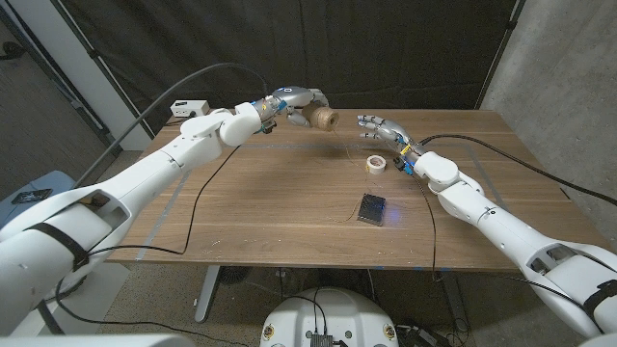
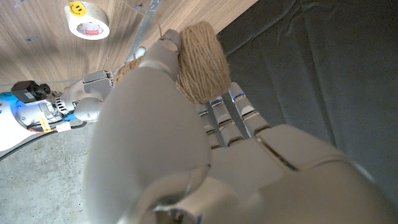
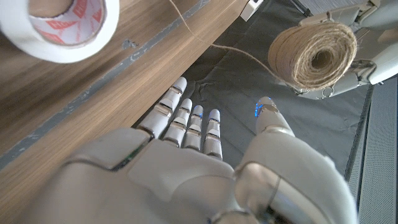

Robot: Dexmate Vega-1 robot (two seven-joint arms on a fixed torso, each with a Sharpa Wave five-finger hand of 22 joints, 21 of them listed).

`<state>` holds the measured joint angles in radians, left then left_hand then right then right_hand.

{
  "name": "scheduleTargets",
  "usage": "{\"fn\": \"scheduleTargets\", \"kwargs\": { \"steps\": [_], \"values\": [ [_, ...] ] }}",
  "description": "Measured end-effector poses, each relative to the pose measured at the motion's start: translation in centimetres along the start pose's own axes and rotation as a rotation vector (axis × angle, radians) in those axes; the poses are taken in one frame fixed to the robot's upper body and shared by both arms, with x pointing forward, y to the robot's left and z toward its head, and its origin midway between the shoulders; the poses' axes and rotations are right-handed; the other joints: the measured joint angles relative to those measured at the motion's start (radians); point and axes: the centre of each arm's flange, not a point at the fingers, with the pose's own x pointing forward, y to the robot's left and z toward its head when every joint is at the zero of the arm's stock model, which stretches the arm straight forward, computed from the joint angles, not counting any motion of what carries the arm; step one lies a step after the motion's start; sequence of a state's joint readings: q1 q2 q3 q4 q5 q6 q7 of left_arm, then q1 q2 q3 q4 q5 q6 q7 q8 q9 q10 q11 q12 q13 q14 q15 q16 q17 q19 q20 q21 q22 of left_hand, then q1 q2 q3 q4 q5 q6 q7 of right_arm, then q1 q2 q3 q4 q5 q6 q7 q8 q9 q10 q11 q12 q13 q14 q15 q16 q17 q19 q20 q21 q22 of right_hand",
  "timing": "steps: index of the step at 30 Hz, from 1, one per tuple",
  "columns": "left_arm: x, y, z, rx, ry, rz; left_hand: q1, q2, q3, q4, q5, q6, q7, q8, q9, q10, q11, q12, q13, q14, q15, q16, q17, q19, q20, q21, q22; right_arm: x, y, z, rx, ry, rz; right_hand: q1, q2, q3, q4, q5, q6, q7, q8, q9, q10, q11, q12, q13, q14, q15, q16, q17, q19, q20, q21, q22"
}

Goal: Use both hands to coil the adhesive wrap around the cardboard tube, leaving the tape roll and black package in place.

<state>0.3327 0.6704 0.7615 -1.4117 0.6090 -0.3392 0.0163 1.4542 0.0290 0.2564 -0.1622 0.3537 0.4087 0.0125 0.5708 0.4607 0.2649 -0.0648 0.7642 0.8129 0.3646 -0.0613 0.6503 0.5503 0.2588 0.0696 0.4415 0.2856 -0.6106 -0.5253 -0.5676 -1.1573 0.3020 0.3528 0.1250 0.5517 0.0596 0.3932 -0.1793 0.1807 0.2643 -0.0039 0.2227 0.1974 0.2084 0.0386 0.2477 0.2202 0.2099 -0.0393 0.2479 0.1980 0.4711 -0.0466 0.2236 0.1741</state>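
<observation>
A rectangular wooden table point(image 1: 260, 207) with a brown grained top bears a white roll of tape point(image 1: 375, 164) right of its middle. Nearer the front edge lies a flat black package point(image 1: 372, 208). A thin black cable point(image 1: 204, 188) trails across the left part of the top.

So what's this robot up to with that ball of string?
The left hand holds a tube wound with brown twine up above the far side of the wooden table. A loose strand trails from it towards the table. The right hand hovers open nearby, holding nothing. A white roll of tape and a flat black package lie on the table.
</observation>
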Motion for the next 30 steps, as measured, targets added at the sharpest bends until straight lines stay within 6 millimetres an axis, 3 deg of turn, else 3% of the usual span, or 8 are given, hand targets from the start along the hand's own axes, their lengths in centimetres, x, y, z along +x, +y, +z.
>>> {"fn": "scheduleTargets", "kwargs": {
  "steps": [30],
  "values": [
    [1.0, 0.6, 0.0, -0.036, 0.000, 0.022, 0.000, 0.000, 0.000, 0.000, 0.005, 0.004, -0.004, -0.001, -0.004, 0.007, 0.000, -0.006, 0.006, 0.002, -0.002, -0.008, 0.000, -0.005, 0.005, 0.011, 0.000, 1.1, 0.7, -1.1, 0.006, 0.053, 0.052, 0.054, -0.009, -0.004, 0.004, 0.000, 0.027, 0.017, 0.000, 0.005, 0.023, 0.013, 0.008, 0.006, 0.020, 0.002, 0.000, 0.005, 0.021, 0.000, 0.000, 0.000]
  ]
}}
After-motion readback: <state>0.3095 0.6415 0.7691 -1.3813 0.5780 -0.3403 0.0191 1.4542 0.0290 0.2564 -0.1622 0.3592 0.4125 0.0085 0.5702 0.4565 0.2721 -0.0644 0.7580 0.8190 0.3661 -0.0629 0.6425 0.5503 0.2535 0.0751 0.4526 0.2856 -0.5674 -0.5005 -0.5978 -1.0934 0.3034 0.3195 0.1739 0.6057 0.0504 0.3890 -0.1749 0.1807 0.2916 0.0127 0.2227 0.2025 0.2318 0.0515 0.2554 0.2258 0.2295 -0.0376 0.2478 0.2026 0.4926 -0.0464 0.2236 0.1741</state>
